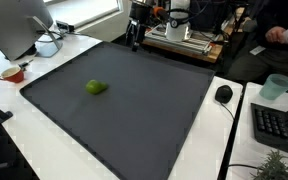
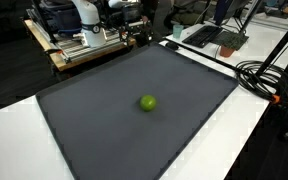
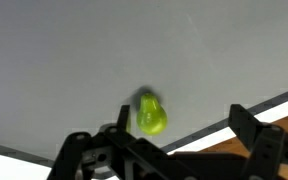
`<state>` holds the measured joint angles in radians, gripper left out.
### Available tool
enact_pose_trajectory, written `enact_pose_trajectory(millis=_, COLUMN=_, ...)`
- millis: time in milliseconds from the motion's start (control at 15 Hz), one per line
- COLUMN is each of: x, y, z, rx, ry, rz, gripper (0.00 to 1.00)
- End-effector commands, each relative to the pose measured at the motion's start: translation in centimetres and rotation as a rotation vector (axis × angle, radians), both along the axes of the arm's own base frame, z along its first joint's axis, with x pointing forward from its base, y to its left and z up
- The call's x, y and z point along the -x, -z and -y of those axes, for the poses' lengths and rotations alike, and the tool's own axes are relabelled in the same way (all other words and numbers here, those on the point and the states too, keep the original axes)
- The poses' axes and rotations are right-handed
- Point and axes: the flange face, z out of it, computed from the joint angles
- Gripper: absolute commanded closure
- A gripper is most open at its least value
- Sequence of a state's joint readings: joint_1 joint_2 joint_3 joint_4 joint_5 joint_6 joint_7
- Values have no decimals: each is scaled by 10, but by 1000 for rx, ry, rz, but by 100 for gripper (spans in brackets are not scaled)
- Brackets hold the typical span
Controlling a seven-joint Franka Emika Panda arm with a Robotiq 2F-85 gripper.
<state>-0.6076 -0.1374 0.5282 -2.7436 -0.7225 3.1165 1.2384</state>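
A small green pear-shaped fruit (image 1: 95,87) lies alone on the dark grey mat (image 1: 134,110); it shows in both exterior views (image 2: 147,102) and in the wrist view (image 3: 150,115). My gripper (image 1: 134,38) hangs above the mat's far edge, well away from the fruit, near the robot base; it also shows in the exterior view (image 2: 136,35). In the wrist view its black fingers (image 3: 179,135) are spread apart with nothing between them. The fruit sits far below and beyond the fingers.
A wooden pallet with equipment (image 1: 184,40) stands behind the mat. A monitor (image 1: 19,25) and a red mug (image 1: 12,73) stand at one side. A mouse (image 1: 224,94), a cup (image 1: 276,87) and a keyboard (image 1: 280,125) are at the other. Cables (image 2: 269,75) lie beside the mat.
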Motion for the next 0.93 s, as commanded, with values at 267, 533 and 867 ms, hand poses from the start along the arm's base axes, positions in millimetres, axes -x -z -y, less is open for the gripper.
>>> enact_pose_trajectory(millis=267, x=13, y=-10, z=-11, rx=172, ry=131, rz=67, gripper=0)
enact_pose_trajectory(millis=533, x=18, y=8, z=-35, rx=140, ry=101, rz=90, gripper=0)
enact_pose_trajectory(millis=867, x=15, y=29, z=-39, rx=170, ry=72, rz=86, gripper=0)
